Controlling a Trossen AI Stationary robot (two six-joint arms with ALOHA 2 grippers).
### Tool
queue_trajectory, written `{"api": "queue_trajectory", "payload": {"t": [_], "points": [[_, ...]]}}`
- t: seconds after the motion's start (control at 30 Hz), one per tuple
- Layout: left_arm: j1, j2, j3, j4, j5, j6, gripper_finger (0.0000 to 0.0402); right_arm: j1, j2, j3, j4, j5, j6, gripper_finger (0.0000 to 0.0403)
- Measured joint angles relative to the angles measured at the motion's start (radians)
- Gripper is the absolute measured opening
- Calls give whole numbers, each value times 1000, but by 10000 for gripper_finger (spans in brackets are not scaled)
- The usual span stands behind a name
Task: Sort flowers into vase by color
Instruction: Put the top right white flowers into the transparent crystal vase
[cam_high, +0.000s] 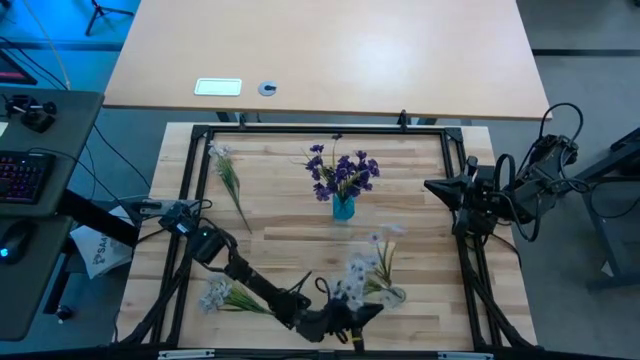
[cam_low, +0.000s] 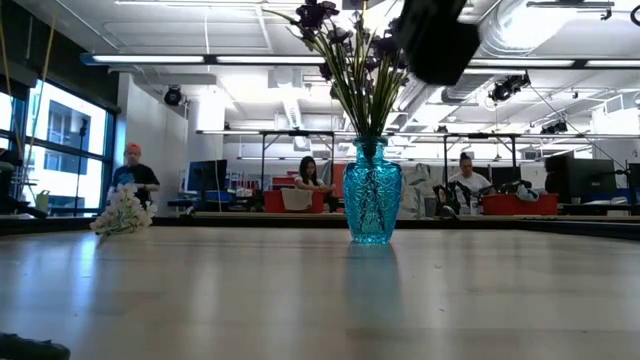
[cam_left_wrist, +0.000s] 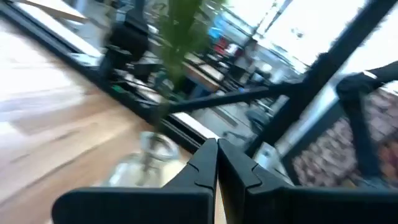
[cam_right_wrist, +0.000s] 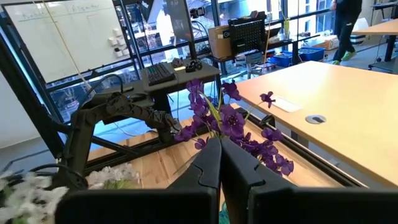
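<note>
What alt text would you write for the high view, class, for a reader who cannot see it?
A blue vase of purple flowers stands mid-table. Pale flowers fill a clear vase near the front, beside the left pincer, shut. Loose pale sprigs lie left; the right pincer waits, shut.

I see one vase (cam_high: 343, 207) standing mid-surface with a bunch of flowers (cam_high: 341, 172) in it. A second vase (cam_high: 392, 295) lies nearer the front edge, right of my left pincer (cam_high: 372, 310), with sprigs (cam_high: 365, 264) in it. One loose sprig (cam_high: 226, 172) lies far left; another (cam_high: 222, 295) lies front left. My right pincer (cam_high: 432, 186) waits at the right edge.
</note>
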Motion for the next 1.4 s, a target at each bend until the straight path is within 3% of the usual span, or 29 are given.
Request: {"api": "queue_trajectory", "payload": {"t": [0.37, 0.73, 0.83, 1.07, 1.4], "points": [[83, 0, 0, -109, -23, -154, 0, 0, 0, 0, -1, 0, 3, 0], [106, 0, 28, -77, 117, -161, 0, 0, 0, 0, -18, 0, 0, 0], [115, 0, 70, -75, 136, -94, 0, 0, 0, 0, -25, 0, 0, 0], [162, 0, 109, -144, 301, -32, 0, 0, -1, 0, -25, 13, -1, 0], [153, -4, 109, -307, 301, -91, 0, 0, -1, 0, -25, 12, -8, 0]]}}
